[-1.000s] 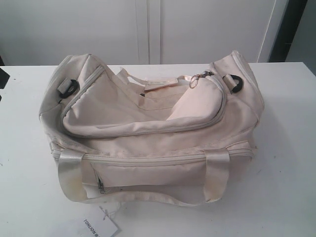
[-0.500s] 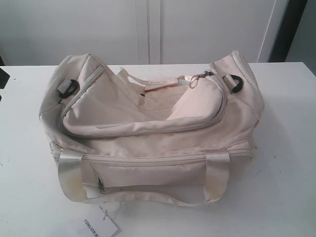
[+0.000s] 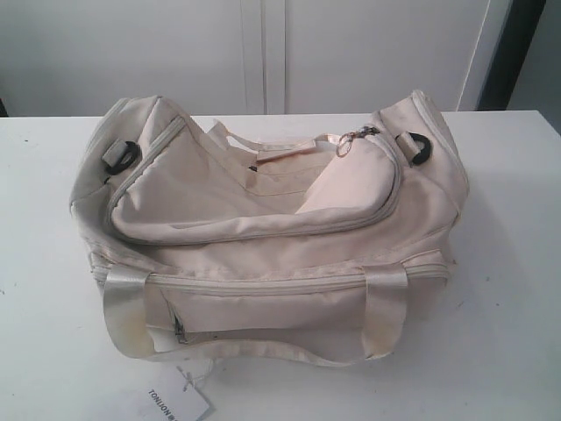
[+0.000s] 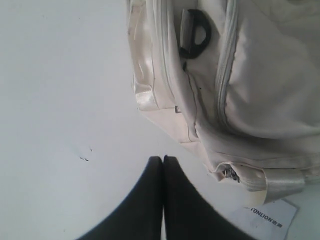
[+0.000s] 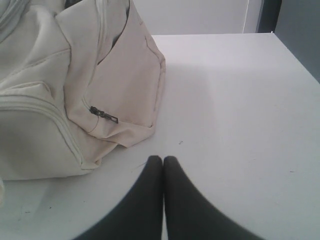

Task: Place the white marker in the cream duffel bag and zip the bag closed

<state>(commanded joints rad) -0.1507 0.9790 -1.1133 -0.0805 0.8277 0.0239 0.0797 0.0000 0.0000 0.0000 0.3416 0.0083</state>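
The cream duffel bag (image 3: 263, 228) lies across the middle of the white table (image 3: 508, 263), its curved zip flap (image 3: 254, 197) resting over the top and the zip pull (image 3: 351, 140) near the far right end. No white marker shows in any view. My left gripper (image 4: 162, 159) is shut and empty, hovering over bare table beside the bag's left end (image 4: 240, 100). Shut and empty as well, my right gripper (image 5: 162, 159) hangs over the table just off the bag's right end (image 5: 115, 85). Neither gripper appears in the exterior view.
A white printed paper tag (image 3: 175, 402) lies on the table at the bag's front left, also seen as a tag (image 4: 270, 219) in the left wrist view. Black plastic rings (image 3: 124, 156) (image 3: 417, 147) sit at both bag ends. White cabinet doors stand behind the table.
A dark shape at the exterior view's left edge has gone out of sight. The bag and the tag have not moved.
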